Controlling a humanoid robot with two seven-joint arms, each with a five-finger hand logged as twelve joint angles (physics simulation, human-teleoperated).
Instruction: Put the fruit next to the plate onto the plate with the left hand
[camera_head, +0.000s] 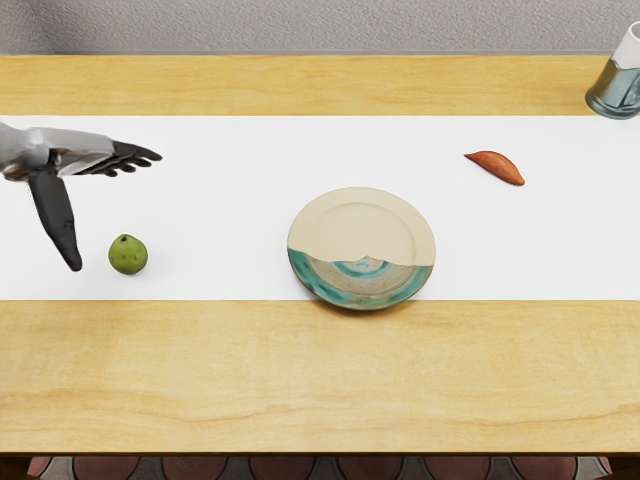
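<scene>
A small green fruit (127, 254), pear-like with a short stem, lies on the white runner left of the plate. The round cream plate (361, 247) with a teal front rim sits at the middle of the runner and holds nothing. My left hand (85, 185) comes in from the left edge, hovering above and to the left of the fruit. Its fingers (125, 158) are stretched out toward the right and the thumb (57, 217) points down. The hand is open and does not touch the fruit.
An orange-brown leaf-shaped object (495, 166) lies on the runner at the right rear. A glass container (616, 85) stands at the far right corner. The white runner (230, 210) crosses a wooden table (300, 370).
</scene>
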